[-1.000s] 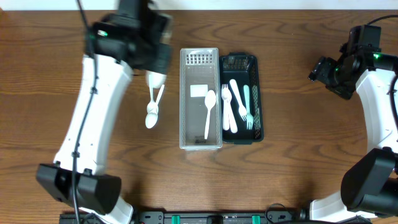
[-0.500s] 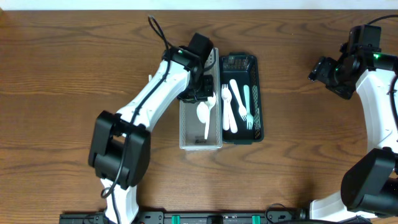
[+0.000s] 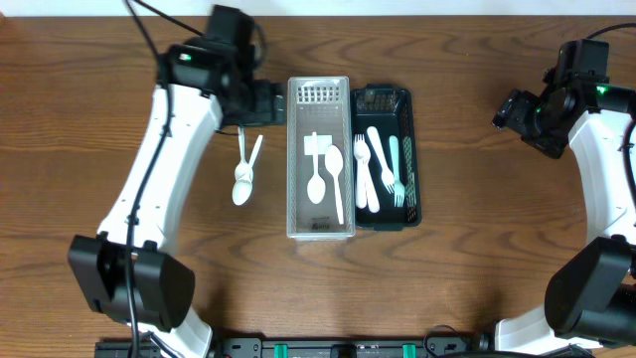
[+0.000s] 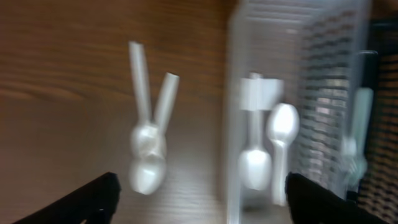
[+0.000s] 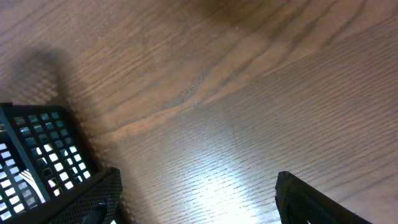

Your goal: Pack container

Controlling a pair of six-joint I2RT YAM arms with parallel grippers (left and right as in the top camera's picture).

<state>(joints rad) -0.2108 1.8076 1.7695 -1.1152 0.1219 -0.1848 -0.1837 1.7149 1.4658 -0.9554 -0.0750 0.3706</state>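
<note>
The left claw (image 3: 262,101) hangs spread wide with nothing between its fingers, seen in its wrist view (image 4: 205,205) as two dark tips at the lower corners. Just below it on the bare counter (image 3: 467,259) lie two loose spoons (image 3: 244,171), white, bowls touching and handles splayed toward the claw (image 4: 148,155). They are the nearest pieces.

Close beside the claw, on its inner side, stands the clear container (image 3: 292,179). Its tall see-through wall (image 4: 231,137) rises between the claw and the two packed spoons (image 3: 325,179) lying lengthwise on its floor. Past the container, touching its far wall, is the black tray (image 3: 413,149) with white and pale green cutlery (image 3: 381,169). Anything crossing from the loose spoons toward the container meets that near wall first. On the claw's outer side the counter runs bare to the edge of the overhead view.

The right claw (image 3: 517,109) is well apart from all this, beyond the black tray. It too is wide and holds nothing (image 5: 199,208). Under it is wood grain only, with one corner of the black tray (image 5: 37,149) at the lower left of its wrist view.
</note>
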